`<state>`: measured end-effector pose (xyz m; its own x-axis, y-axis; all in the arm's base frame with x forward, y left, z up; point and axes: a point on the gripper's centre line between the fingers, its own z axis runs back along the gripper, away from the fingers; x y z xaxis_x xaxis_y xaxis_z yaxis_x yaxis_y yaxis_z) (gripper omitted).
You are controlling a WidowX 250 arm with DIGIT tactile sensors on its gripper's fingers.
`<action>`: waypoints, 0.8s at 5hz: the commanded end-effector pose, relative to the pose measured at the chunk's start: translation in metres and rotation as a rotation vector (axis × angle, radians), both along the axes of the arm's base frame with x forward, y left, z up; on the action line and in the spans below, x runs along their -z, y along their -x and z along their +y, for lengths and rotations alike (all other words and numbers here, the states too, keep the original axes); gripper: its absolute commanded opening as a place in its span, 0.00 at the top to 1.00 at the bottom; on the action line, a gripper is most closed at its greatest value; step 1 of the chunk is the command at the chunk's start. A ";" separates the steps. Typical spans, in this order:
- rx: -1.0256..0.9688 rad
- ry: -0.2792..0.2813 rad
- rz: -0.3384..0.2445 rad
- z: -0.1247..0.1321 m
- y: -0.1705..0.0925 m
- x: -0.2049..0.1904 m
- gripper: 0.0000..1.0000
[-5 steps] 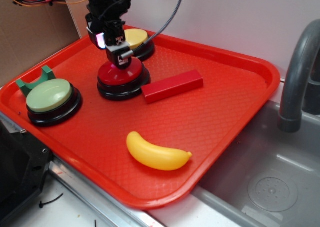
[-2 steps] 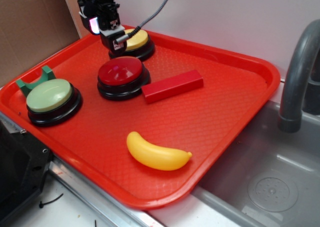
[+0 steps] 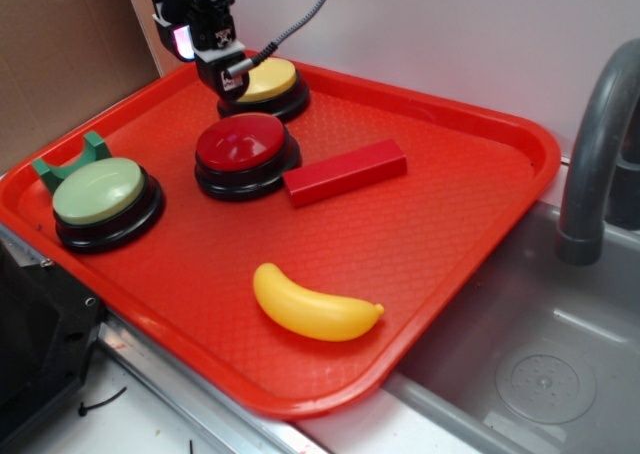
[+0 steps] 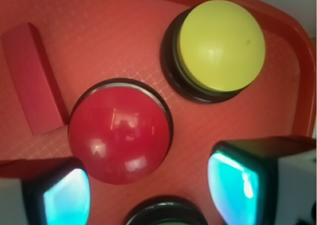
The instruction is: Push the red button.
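We find the gripper (image 3: 232, 74) raised above the rear left part of the red tray (image 3: 450, 264), clear of every object, with its jaws parted and nothing between them; in the wrist view its 2 fingers (image 4: 237, 178) frame an empty gap. The red button (image 3: 241, 146) sits on the tray below and in front of the gripper, untouched. The yellow button (image 3: 268, 80) stands just behind it, the pale green button (image 3: 99, 193) to its left, near a green block (image 3: 70, 162). The red block (image 3: 346, 171) lies just beside the red button's base. 1 toy banana (image 3: 315, 305) lies near the front edge, and a sink (image 3: 530, 364) adjoins the tray.
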<state>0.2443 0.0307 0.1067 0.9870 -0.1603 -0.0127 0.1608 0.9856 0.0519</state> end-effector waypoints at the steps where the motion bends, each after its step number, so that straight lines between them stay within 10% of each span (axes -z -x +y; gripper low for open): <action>1: -0.021 -0.007 -0.068 0.000 -0.009 -0.027 0.00; 4: -0.028 -0.008 -0.076 -0.001 -0.006 -0.035 0.00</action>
<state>0.2416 0.0307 0.1203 0.9897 -0.1416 -0.0226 0.1426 0.9885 0.0510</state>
